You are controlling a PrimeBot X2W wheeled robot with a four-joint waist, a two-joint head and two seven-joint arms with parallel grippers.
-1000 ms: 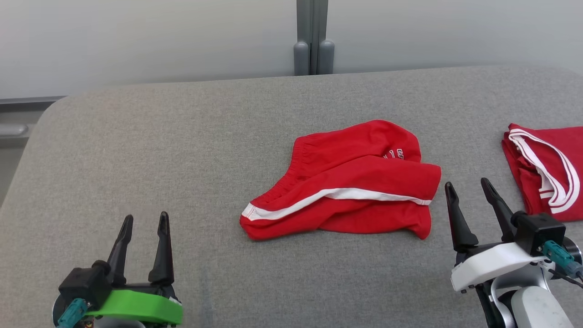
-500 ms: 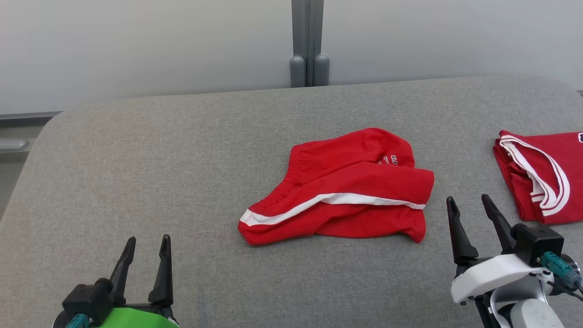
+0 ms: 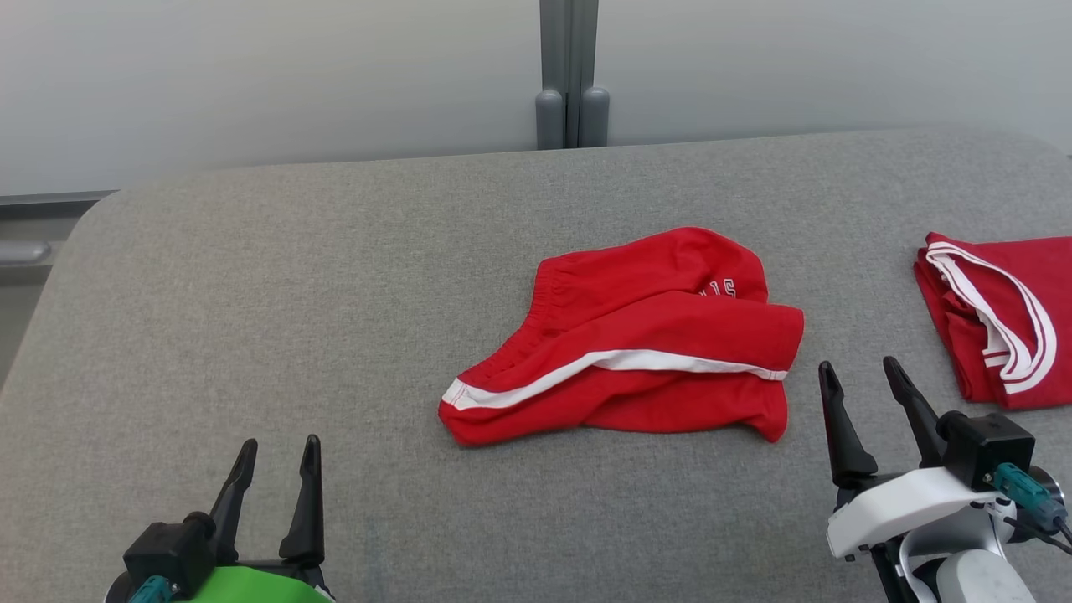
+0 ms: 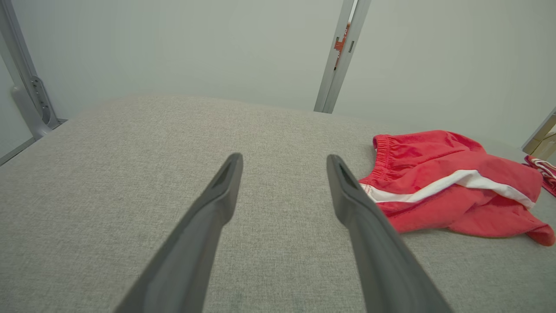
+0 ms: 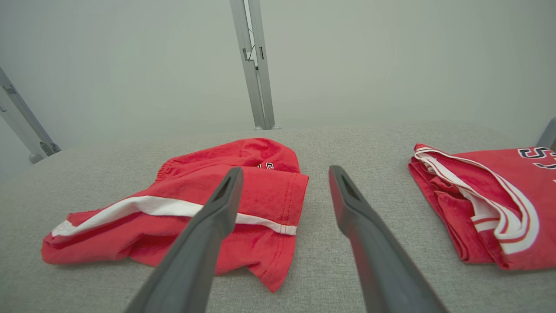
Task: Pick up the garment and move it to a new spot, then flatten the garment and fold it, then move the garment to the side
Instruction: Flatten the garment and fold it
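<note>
At table (image 3: pixel 251 293) centre, shorts (image 3: pixel 653 335) lie crumpled: soft, light; we'd pinch waistband (image 3: pixel 540 293). L gripper (image 3: pixel 280 442) & R gripper (image 3: pixel 858 364) both spread wide, empty.

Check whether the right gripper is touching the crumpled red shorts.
Apart. In the head view, a strip of grey surface shows between the open right gripper and the red shorts.

On the red shorts (image 3: pixel 636 335) in the middle of the counter (image 3: pixel 335 293) we read white characters (image 3: pixel 720 290), "15" or "IS"; a fold hides whatever comes before them. On the folded red shirt (image 5: pixel 486 195) at the counter's right edge we make out a dark, white-outlined "S" (image 5: pixel 531 153), with the next letters cut off.
</note>
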